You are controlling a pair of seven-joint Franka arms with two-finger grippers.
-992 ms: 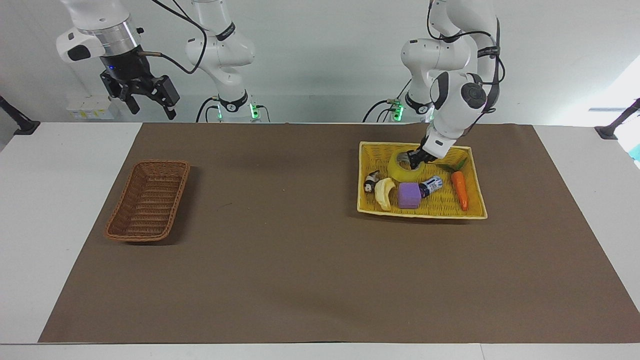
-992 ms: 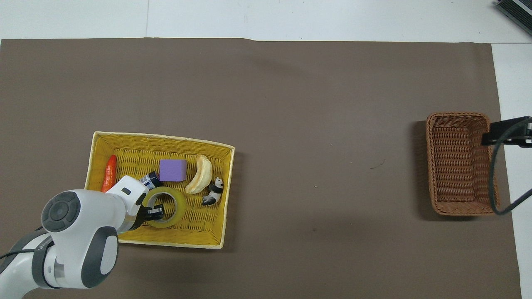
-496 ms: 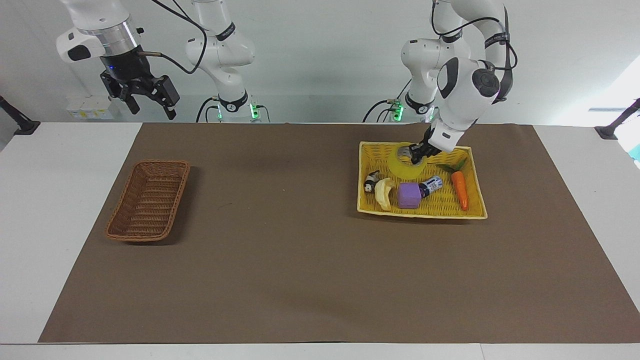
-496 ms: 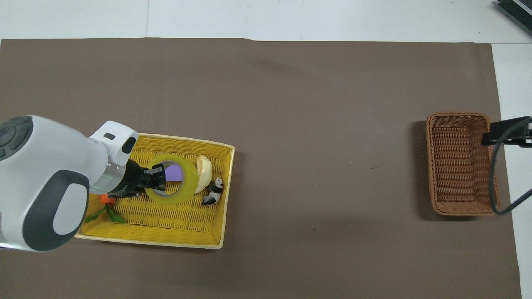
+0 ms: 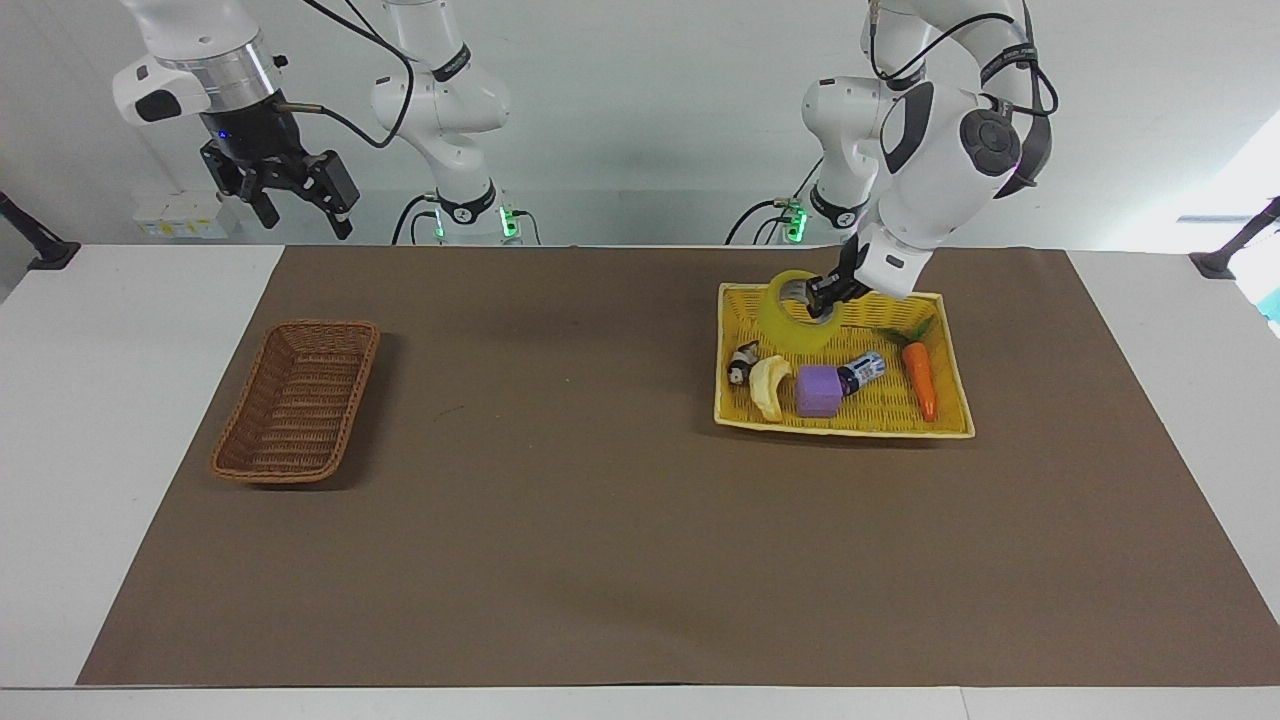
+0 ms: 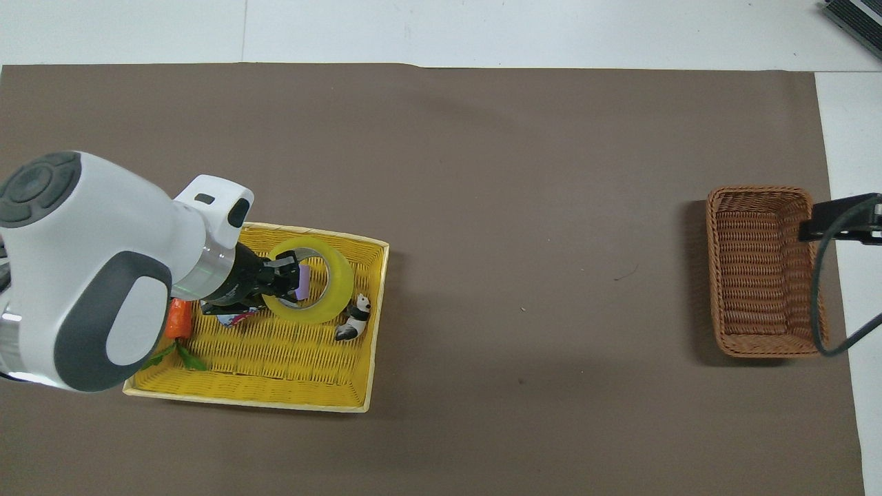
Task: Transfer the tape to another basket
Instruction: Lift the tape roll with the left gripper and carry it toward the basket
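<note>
The tape [image 5: 795,322] [image 6: 336,282], a translucent yellow roll, hangs in the air over the yellow basket [image 5: 948,360] [image 6: 275,389]. My left gripper [image 5: 822,298] [image 6: 281,279] is shut on the roll's rim, one finger inside the ring. The brown wicker basket [image 5: 297,400] [image 6: 758,272] stands empty at the right arm's end of the table. My right gripper [image 5: 300,195] waits high above that end with its fingers spread open and nothing between them; in the overhead view only its dark edge [image 6: 842,219] shows.
In the yellow basket lie a banana [image 5: 768,385], a purple block [image 5: 819,390], a small bottle [image 5: 862,371], a carrot [image 5: 920,378] and a panda figure [image 5: 742,363] [image 6: 353,318]. A brown mat [image 5: 600,500] covers the table between the two baskets.
The left gripper has lifted the tape off the yellow basket's floor and carried it a little toward the right arm's end. The right arm has not moved.
</note>
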